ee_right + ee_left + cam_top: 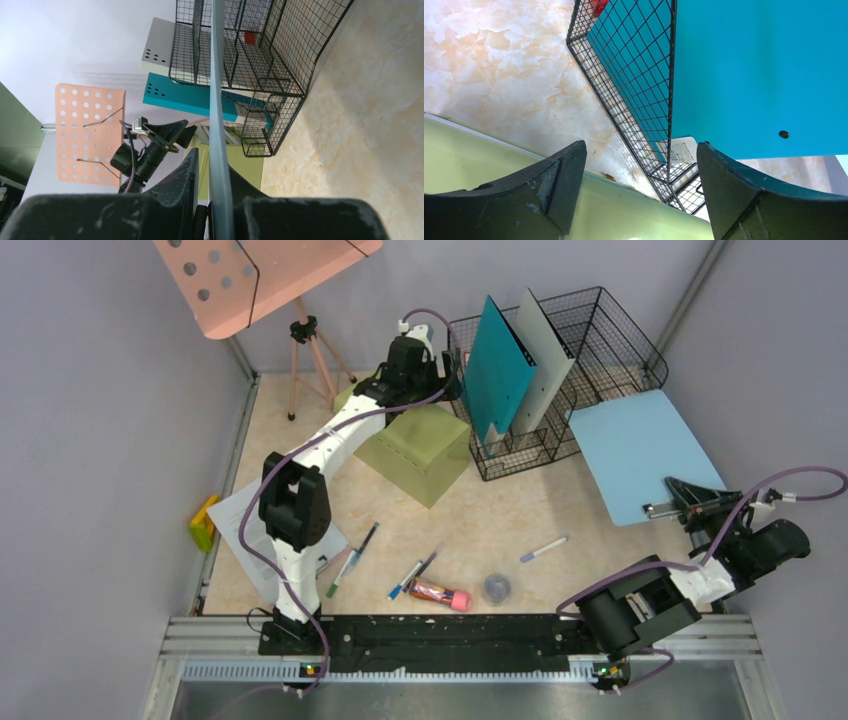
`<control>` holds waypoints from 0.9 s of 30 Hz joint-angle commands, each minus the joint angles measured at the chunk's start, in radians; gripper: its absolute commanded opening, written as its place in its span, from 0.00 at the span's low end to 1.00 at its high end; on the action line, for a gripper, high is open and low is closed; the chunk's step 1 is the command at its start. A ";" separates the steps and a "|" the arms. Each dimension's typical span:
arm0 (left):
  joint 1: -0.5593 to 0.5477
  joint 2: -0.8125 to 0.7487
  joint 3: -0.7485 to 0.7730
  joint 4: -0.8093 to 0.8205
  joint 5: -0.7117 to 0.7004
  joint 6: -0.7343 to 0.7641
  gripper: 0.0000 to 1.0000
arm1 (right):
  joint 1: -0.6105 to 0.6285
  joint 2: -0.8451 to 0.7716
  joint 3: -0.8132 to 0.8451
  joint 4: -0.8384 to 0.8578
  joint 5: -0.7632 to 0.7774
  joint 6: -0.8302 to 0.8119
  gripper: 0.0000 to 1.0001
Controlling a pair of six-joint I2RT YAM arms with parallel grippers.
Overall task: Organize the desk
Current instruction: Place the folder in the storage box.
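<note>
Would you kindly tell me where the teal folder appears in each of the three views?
Top external: teal folder upright in the black wire rack, top centre.
Left wrist: folder fills the upper right, beside the rack's mesh.
Right wrist: folder left of centre, sticking out of the rack.
Shared landmark: the rack.

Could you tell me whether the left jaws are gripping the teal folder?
No, the left gripper has open, empty jaws; the teal folder stands in the wire rack.
</note>
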 commanded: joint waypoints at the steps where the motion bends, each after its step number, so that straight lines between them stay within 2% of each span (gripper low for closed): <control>1: -0.001 -0.032 -0.003 -0.028 -0.005 0.002 0.86 | 0.017 0.002 0.011 -0.010 -0.038 -0.017 0.00; 17: -0.001 -0.026 -0.001 -0.029 -0.016 0.013 0.86 | 0.071 0.182 0.037 0.195 0.012 0.044 0.00; 27: 0.000 -0.019 -0.005 -0.032 -0.034 0.032 0.86 | 0.078 0.280 0.112 0.169 -0.034 0.010 0.00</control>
